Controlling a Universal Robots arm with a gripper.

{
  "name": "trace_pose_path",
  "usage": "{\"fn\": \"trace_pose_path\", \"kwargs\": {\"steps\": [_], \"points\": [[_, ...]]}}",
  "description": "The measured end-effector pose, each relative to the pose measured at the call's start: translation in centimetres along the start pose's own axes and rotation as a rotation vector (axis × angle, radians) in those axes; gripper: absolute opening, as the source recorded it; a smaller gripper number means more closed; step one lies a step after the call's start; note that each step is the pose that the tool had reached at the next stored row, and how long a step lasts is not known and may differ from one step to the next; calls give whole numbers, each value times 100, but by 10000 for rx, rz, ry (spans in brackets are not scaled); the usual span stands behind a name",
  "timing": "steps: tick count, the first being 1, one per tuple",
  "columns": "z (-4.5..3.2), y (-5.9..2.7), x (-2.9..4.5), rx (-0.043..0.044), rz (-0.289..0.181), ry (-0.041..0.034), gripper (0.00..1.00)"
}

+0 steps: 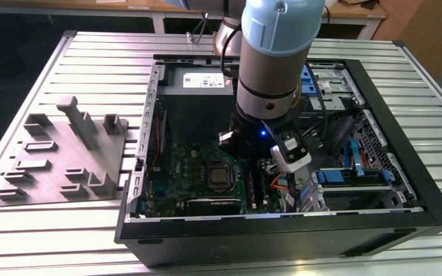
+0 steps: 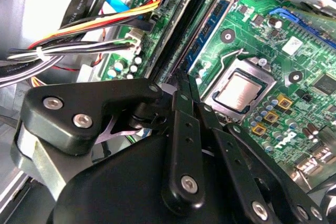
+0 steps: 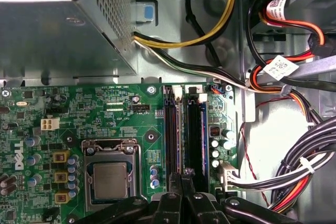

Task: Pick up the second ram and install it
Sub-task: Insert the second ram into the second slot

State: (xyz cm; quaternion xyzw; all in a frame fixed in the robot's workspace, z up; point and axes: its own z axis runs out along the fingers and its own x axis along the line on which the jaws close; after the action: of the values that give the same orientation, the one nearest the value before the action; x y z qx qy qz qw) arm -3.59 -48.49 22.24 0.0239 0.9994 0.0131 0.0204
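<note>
- We see the tool (image 3: 182, 182) low over the motherboard (image 3: 105, 114), its fingers drawn narrow together, right above the memory slots.
- The second ram (image 2: 210, 30) stands in its slot beside the processor socket (image 3: 109, 177); whether the tool touches it, we cannot tell.

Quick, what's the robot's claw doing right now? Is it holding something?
Gripper: closed, pressed down over the memory slots on the motherboard; whether it holds the second ram cannot be told.
</note>
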Motion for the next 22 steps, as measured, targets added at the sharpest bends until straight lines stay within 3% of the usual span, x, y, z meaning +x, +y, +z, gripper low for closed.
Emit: {"fn": "trace_pose_path", "kwargs": {"steps": [22], "points": [[17, 10, 1, -50, 2, 3, 11]]}}
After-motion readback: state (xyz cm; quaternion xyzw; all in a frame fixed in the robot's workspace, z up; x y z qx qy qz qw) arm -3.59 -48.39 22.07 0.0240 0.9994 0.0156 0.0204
